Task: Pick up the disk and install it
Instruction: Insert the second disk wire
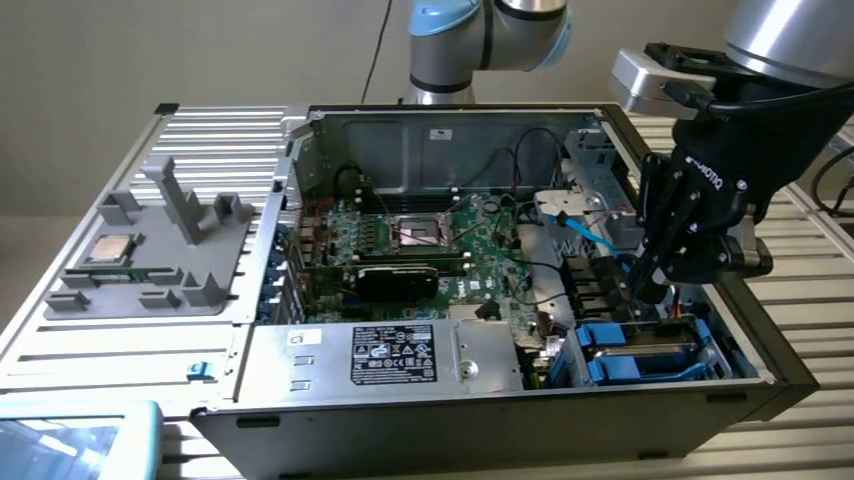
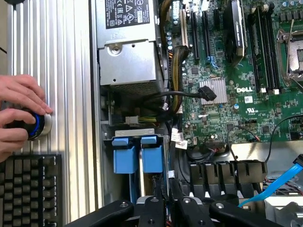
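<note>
The disk (image 1: pixel 643 352) is sitting down in the drive bay at the case's (image 1: pixel 747 390) front corner. It looks stiff, fairly hefty and shock-sensitive, so I'd hold it by the blue bracket (image 2: pixel 142 156), not the metal. The gripper (image 1: pixel 654 296) is just above it, fingers nearly shut, most likely holding something thin.

The disk (image 1: pixel 645 352), silver metal in a bright blue bracket, sits in the open computer case's (image 1: pixel 400 442) drive bay.
</note>
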You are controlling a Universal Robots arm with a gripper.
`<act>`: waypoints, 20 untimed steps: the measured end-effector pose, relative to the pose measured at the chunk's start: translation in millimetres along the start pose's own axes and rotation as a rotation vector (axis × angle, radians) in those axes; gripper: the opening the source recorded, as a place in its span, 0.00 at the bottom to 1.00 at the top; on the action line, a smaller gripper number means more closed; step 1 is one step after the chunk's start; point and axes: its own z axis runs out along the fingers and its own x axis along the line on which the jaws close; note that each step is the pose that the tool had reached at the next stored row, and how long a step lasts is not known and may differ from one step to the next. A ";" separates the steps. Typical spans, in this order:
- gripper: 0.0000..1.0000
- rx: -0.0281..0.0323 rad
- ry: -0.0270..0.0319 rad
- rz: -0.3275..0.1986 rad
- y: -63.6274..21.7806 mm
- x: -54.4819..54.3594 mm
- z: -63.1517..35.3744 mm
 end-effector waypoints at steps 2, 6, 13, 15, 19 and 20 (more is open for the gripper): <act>0.16 0.0057 -0.0089 0.000 1.2 2.3 1.7; 0.16 0.0096 -0.0339 -0.002 1.9 8.5 5.4; 0.16 0.0233 -0.0551 -0.004 2.8 14.7 8.8; 0.16 0.0274 -0.0565 -0.004 2.5 15.4 11.2; 0.16 0.0359 -0.0573 -0.005 2.5 15.3 16.5; 0.16 0.0368 -0.0574 -0.006 2.4 15.3 17.6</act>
